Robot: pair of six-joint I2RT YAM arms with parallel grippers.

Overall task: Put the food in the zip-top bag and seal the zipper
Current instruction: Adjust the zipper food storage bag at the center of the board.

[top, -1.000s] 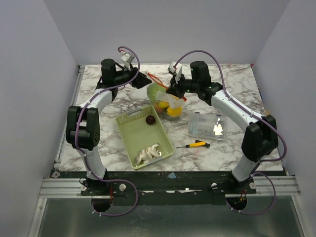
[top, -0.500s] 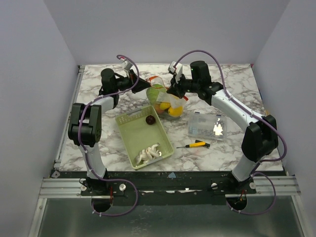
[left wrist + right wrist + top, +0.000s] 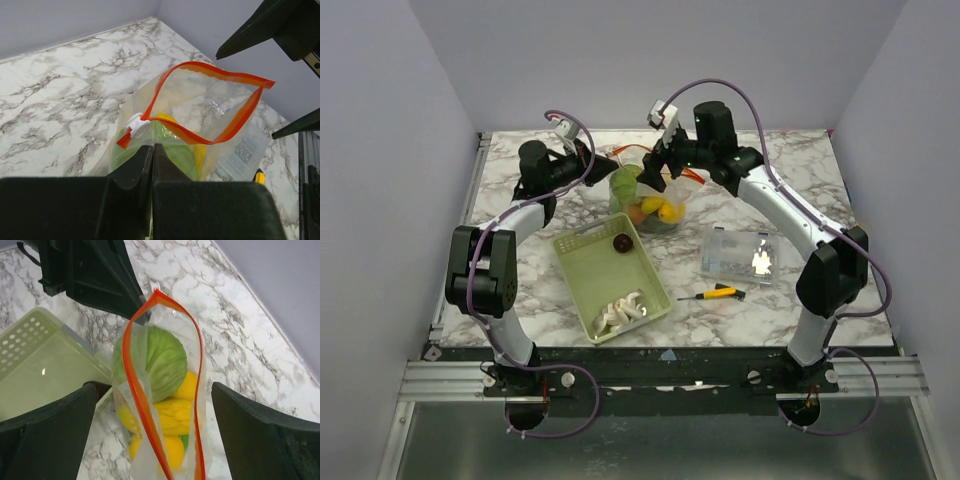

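Left gripper [image 3: 152,149] pinched shut on zip-top bag [image 3: 235,145] corner; zipper [image 3: 126,355] gaping, between wide-open jaws of right gripper [image 3: 155,430]

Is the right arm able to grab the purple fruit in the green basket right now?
Probably yes. The right gripper hangs open above the zip-top bag, and the purple fruit lies uncovered in the green basket beside it. Nothing sits over the fruit; the left gripper pinches the bag's far edge.

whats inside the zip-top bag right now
A green round piece sits on top, with yellow pieces under it, seen through the open mouth of the zip-top bag. Whatever lies at the bag's bottom is covered by them.
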